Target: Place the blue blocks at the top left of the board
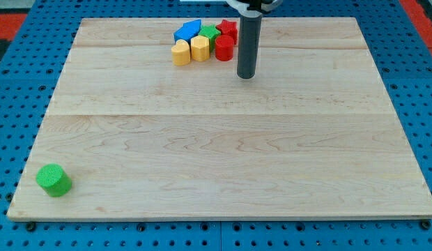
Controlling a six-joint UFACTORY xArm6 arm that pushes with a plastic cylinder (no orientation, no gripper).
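Presently catalogued, one camera view.

Item 1: pale wooden board [223, 153], lying flat on a blue perforated counter [14, 104], with red perforated panels at the view's top corners.

Item 2: straight dark rod hanging from the view's top; my tip [246, 75] rests on the board just to the view's right of the block cluster, close to the red cylinder, contact not clear. No hand is fitted, so there is no open or closed state to tell.

Item 3: cluster of blocks near the board's top edge, slightly left of centre, packed close together:
- blue angular blocks [187, 31], at the cluster's top left; whether one piece or two cannot be told.
- green block [210, 32], star-shaped, between the blue and the red.
- red block [228, 29], star-shaped, at the cluster's top right.
- red cylinder [224, 48], below it.
- yellow hexagonal block [200, 48], left of the red cylinder.
- yellow rounded block [180, 52], at the cluster's left end.

Item 4: green cylinder [54, 180], alone near the board's bottom left corner, well apart from everything else.
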